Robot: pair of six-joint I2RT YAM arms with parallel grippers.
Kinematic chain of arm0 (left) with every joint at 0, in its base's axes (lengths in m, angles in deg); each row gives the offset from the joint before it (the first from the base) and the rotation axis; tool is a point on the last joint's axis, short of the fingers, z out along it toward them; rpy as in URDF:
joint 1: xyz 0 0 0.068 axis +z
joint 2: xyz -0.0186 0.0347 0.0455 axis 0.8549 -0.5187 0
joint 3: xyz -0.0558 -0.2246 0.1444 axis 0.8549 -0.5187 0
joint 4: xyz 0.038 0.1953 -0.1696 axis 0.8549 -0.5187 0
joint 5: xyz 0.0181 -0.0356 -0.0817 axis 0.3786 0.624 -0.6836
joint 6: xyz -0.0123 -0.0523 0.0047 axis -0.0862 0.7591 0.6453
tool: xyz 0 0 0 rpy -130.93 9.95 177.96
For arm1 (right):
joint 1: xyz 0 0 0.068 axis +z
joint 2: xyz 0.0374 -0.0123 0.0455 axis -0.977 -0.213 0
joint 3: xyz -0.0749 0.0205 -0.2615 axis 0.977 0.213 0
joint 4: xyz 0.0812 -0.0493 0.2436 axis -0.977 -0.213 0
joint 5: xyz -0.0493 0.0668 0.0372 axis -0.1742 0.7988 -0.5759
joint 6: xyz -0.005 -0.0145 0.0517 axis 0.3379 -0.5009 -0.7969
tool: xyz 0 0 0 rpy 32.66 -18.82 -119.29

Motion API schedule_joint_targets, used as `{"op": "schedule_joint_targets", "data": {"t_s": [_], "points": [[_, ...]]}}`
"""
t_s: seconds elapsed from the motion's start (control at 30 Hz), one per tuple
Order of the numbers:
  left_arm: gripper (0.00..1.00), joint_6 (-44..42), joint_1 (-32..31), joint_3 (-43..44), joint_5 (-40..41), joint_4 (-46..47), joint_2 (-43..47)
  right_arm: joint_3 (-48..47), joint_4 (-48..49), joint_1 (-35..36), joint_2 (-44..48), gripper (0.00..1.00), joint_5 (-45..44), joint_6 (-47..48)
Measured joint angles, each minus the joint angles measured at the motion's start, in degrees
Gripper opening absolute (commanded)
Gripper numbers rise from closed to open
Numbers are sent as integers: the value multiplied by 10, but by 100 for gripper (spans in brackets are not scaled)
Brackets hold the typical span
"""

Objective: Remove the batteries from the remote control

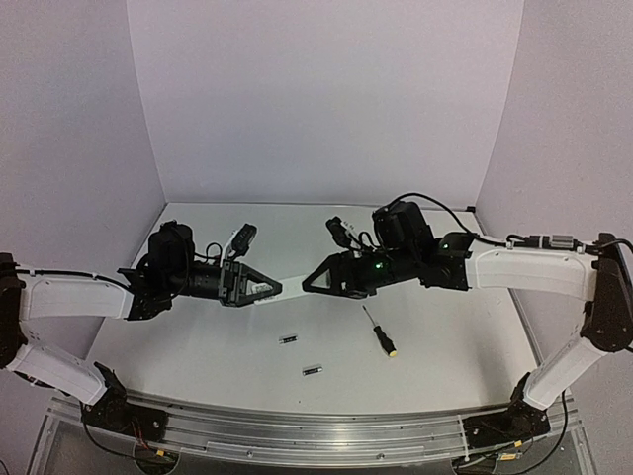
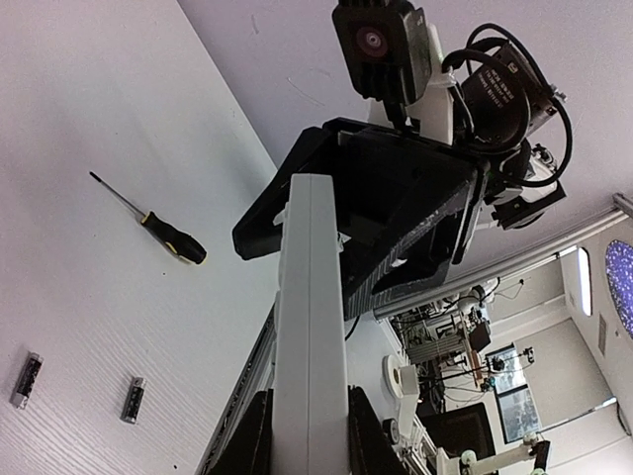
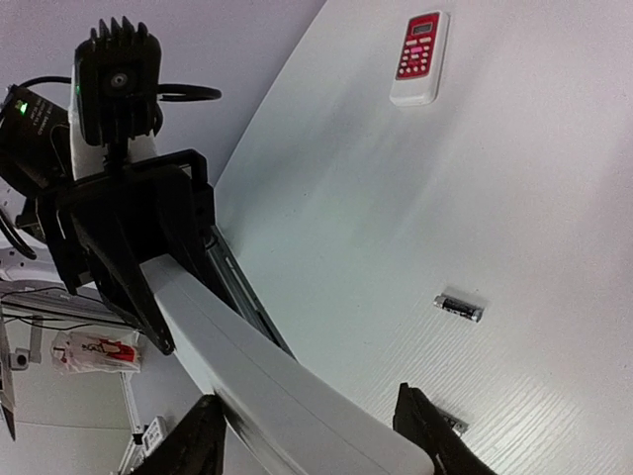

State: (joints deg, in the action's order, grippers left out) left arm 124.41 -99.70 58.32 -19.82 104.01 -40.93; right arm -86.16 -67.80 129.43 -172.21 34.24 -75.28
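Note:
A long white remote control (image 1: 293,280) hangs above the table between my two grippers. My left gripper (image 1: 267,289) is shut on one end, and in the left wrist view (image 2: 310,435) its dark fingers (image 2: 255,440) press both sides of the remote (image 2: 309,317). My right gripper (image 1: 315,277) is closing on the other end, as the right wrist view (image 3: 312,435) shows on the remote (image 3: 247,366). Two batteries (image 1: 288,340) (image 1: 312,371) lie loose on the table below. They also show in the left wrist view (image 2: 27,379) (image 2: 134,399) and the right wrist view (image 3: 461,306) (image 3: 450,424).
A black-and-yellow-handled screwdriver (image 1: 379,332) lies on the table right of the batteries and also shows in the left wrist view (image 2: 158,225). A second remote with a red face (image 3: 420,57) lies further off on the table. A metal rail (image 1: 297,430) runs along the near edge.

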Motion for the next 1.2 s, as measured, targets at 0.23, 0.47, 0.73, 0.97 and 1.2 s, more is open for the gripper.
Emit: {"op": "schedule_joint_targets", "data": {"t_s": [0.23, 0.47, 0.73, 0.97, 1.2], "points": [[0, -15, 8, -2, -20, 20, 9, 1, 9, -6, 18, 29, 27, -7], [0, -7, 6, -4, -31, 40, 10, 7, 6, 0, 35, 46, 10, -5], [0, 4, 4, -8, -15, 8, 24, 7, -20, 7, 37, 48, -44, -4], [0, 0, 5, -8, -4, -31, 41, 7, -41, 6, 52, 15, -51, -9], [0, -9, 6, -8, -13, -29, 45, 12, -46, 2, 69, 1, -30, -11]]}}
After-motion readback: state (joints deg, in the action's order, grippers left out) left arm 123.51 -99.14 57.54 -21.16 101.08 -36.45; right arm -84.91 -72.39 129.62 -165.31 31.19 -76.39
